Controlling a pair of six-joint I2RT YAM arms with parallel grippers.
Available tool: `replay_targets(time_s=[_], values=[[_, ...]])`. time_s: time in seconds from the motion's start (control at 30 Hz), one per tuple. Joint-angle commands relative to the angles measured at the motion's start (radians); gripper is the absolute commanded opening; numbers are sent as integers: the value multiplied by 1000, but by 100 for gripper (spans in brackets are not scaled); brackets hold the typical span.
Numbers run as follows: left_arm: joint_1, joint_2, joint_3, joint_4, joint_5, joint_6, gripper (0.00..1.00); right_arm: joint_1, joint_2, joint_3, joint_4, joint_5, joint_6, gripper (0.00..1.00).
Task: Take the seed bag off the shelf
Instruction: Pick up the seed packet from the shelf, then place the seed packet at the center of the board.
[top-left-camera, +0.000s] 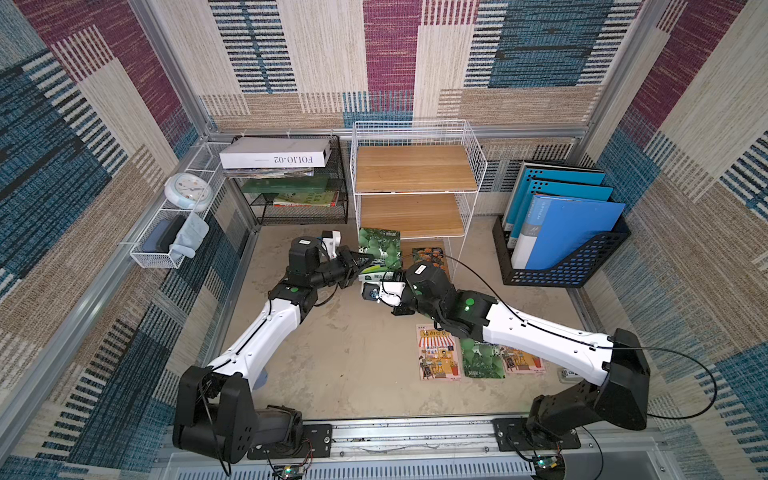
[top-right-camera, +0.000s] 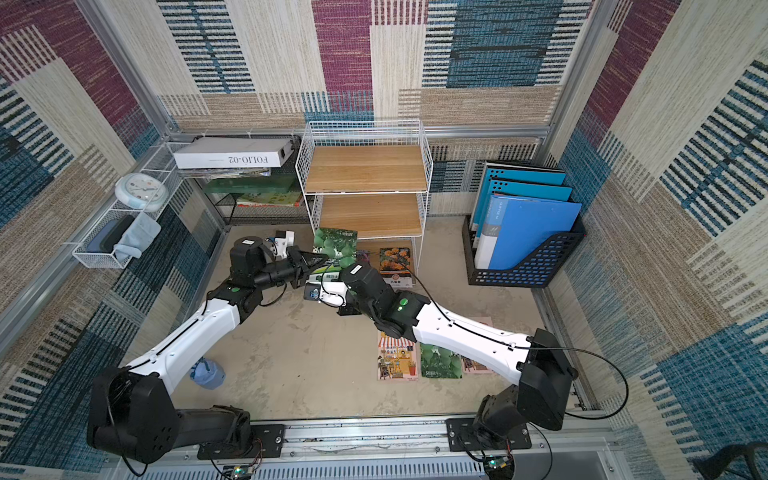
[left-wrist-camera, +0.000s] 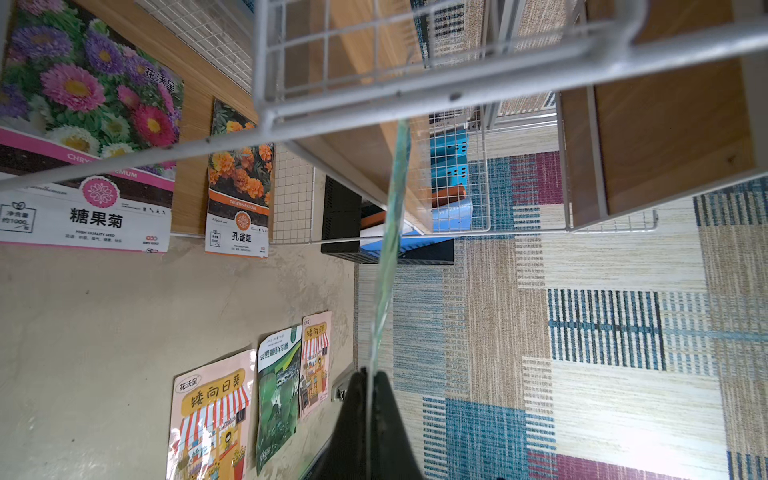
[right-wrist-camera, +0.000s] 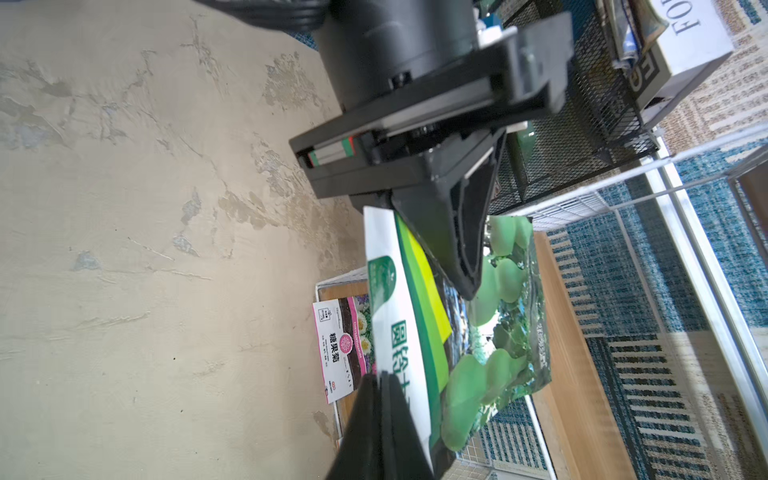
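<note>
Beige desk (top-left-camera: 353, 365): glossy green seed bag (right-wrist-camera: 494, 332) is pinched by left tool (left-wrist-camera: 368, 376) and right tool (right-wrist-camera: 380, 380), both closed, just outside white wire shelf (top-left-camera: 415, 168); one release probably needed next.

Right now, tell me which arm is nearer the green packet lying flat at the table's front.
Right. The right arm passes over the green packet, hiding its top edge; the left arm is off to the side across the tabletop.

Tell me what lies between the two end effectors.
The green seed bag: the left end effector pinches one edge, the right end effector its white end. Clearest in the right wrist view.
</note>
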Motion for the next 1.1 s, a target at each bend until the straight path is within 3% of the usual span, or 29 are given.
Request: replay_targets(time_s=[0.0, 0.03, 0.07, 0.13, 0.23, 0.5, 0.73, 0.9, 1.07], values=[[0, -17, -11, 34, 10, 13, 0, 4, -16, 0, -22, 51, 28, 40], [-1, -25, -19, 38, 12, 13, 0, 4, -23, -1, -41, 68, 38, 54], [-2, -32, -28, 41, 13, 13, 0, 4, -30, -5, -58, 81, 51, 60], [-4, -55, -50, 43, 16, 19, 0, 6, -72, -41, -70, 104, 82, 69], [-10, -93, -99, 39, 19, 29, 0, 12, -151, -106, -85, 105, 140, 74], [-94, -280, -292, -2, -47, 71, 0, 34, -359, -205, -166, 107, 387, 77], [-205, -460, -529, 74, -210, 67, 0, 96, -385, -221, -248, 191, 596, 76], [-263, -472, -668, 208, -279, 28, 0, 141, -373, -248, -241, 230, 715, 76], [-342, -414, -708, 288, -349, 37, 0, 151, -391, -278, -228, 250, 802, 75]])
